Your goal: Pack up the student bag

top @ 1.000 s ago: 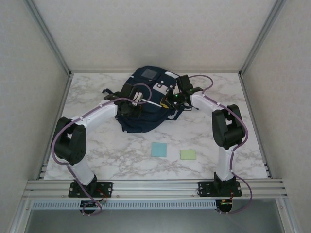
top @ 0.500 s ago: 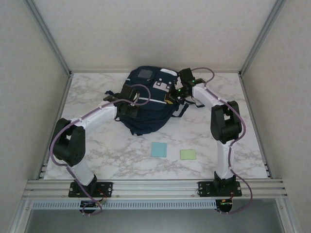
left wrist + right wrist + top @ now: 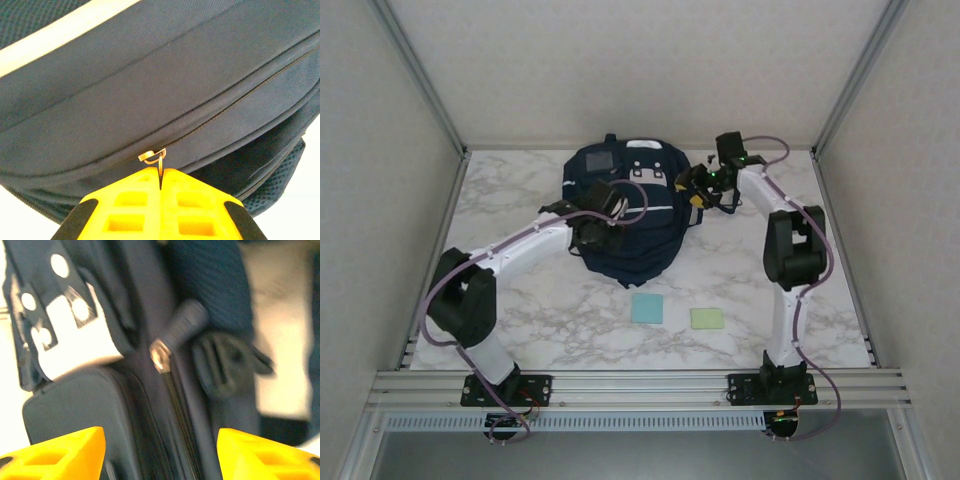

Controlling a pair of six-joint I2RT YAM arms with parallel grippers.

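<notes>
Rotated, student bag (image 3: 625, 215) lies lengthwise far-to-near; left jaws clamp zipper pull (image 3: 153, 156), right jaws apart

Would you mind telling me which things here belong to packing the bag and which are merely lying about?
Part of the job: bag; zip pull, pinched in the shut left gripper; right gripper, open, facing the bag.
Lying about: blue square and green square, flat and untouched on the table, possibly things to pack.
</notes>
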